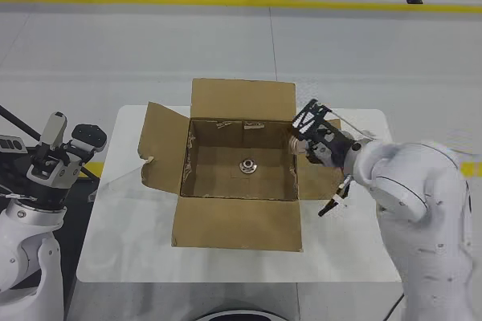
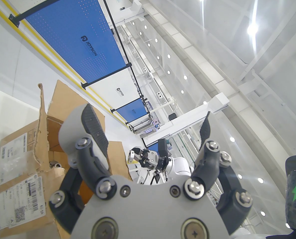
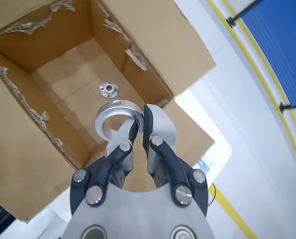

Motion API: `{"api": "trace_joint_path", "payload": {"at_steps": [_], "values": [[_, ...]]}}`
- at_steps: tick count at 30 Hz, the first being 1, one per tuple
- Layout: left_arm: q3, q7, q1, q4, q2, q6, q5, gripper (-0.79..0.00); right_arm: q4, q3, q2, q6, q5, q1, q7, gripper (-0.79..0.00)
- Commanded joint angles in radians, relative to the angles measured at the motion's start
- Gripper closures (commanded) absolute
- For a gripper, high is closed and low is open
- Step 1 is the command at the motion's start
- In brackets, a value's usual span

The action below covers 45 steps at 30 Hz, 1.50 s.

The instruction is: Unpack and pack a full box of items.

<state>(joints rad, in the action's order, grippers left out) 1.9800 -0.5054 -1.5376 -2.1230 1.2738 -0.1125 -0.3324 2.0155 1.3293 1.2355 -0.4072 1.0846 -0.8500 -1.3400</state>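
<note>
An open cardboard box (image 1: 238, 221) stands mid-table with its flaps spread. On its floor lies one small metal flange (image 1: 247, 166), also the flange (image 3: 109, 90) in the right wrist view. My right gripper (image 3: 139, 123) hangs above the box's right edge, shut on the rim of a metal ring (image 3: 116, 120); from above that gripper (image 1: 301, 140) sits at the box's right wall. My left gripper (image 2: 148, 125) is open and holds nothing, raised off the table's left side (image 1: 64, 148), tilted upward.
The white table (image 1: 145, 257) has bare room in front of and to the left of the box. The box's right flap (image 3: 162, 38) lies under my right arm. Yellow floor lines run behind the table.
</note>
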Motion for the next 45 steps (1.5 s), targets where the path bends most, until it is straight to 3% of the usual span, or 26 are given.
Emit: {"api": "trace_joint_path", "payload": {"at_steps": [1,8,17,24,45], "values": [[0.000,0.000,0.000,0.000,0.000,0.000,0.000,-0.785,0.057,0.097,-0.011,0.033,0.014,-0.070,-0.018,0.000],[0.000,0.000,0.000,0.000,0.000,0.000,0.000,-0.785,0.101,0.326,-0.035,0.130,0.036,-0.248,-0.067,0.000],[0.000,0.000,0.000,0.000,0.000,0.000,0.000,-0.785,-0.059,0.448,-0.052,0.223,0.029,-0.338,-0.122,0.000],[0.000,0.000,0.000,0.000,0.000,0.000,0.000,-0.785,-0.296,0.466,-0.066,0.220,-0.012,-0.296,-0.129,0.000],[0.000,0.000,0.000,0.000,0.000,0.000,0.000,-0.785,-0.612,0.344,-0.082,0.327,0.074,-0.154,-0.049,-0.006]]}}
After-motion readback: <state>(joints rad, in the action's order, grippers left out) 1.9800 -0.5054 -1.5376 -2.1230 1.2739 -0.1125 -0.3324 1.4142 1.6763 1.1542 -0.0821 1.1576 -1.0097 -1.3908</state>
